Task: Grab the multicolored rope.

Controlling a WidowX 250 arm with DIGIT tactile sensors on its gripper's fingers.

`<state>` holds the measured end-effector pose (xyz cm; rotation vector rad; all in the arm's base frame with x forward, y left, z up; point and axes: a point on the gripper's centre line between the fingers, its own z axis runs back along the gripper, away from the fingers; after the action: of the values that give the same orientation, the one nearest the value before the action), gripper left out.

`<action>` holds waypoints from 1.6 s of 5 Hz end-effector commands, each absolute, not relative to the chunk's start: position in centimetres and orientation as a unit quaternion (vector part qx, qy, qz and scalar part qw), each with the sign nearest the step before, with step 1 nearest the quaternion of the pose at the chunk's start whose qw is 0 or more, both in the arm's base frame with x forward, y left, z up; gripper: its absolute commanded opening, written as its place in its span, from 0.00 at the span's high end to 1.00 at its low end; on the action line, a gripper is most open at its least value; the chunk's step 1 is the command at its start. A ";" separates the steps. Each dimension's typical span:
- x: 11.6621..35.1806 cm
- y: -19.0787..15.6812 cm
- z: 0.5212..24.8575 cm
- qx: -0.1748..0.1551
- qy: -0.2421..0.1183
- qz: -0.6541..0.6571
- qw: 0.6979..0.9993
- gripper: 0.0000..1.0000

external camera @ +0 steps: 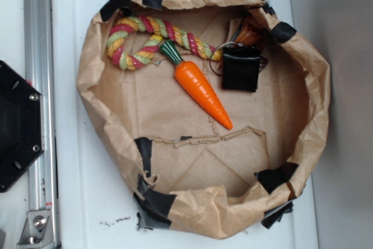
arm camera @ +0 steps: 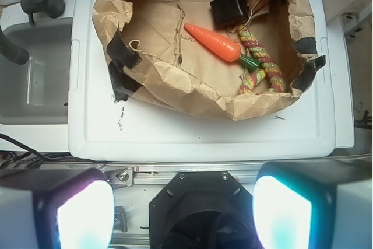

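The multicolored rope point(external camera: 175, 32) is twisted from red-pink, yellow and pale green strands and lies bent in a loop at the back left of a brown paper bag point(external camera: 315, 86). In the wrist view the rope point(arm camera: 262, 68) is at the bag's right side, far from my gripper. An orange toy carrot point(external camera: 201, 88) with a green top lies diagonally over the rope's end. My gripper point(arm camera: 183, 214) is open, its two pale pads point(arm camera: 84, 214) wide apart with nothing between them. It hangs above the black robot base point(arm camera: 201, 193), well outside the bag. The gripper does not show in the exterior view.
A black box point(external camera: 240, 68) with wires rests against the rope's right end. The bag's crumpled, tape-patched walls point(arm camera: 175, 80) rise around everything. The bag stands on a white board point(external camera: 70, 144). A metal rail point(external camera: 38, 86) and a grey sink point(arm camera: 35, 74) flank it.
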<state>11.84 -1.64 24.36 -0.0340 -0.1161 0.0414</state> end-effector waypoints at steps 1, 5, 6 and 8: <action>11.8 -1.6 24.4 -0.017 -0.058 0.021 0.998 0.00; 22.9 7.0 10.7 0.091 0.006 0.035 0.995 0.00; 21.1 6.0 8.4 0.062 0.037 0.035 0.997 0.00; 20.2 7.2 7.1 0.064 0.052 0.047 0.995 0.00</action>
<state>20.55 6.67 6.86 0.1325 0.1193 0.0788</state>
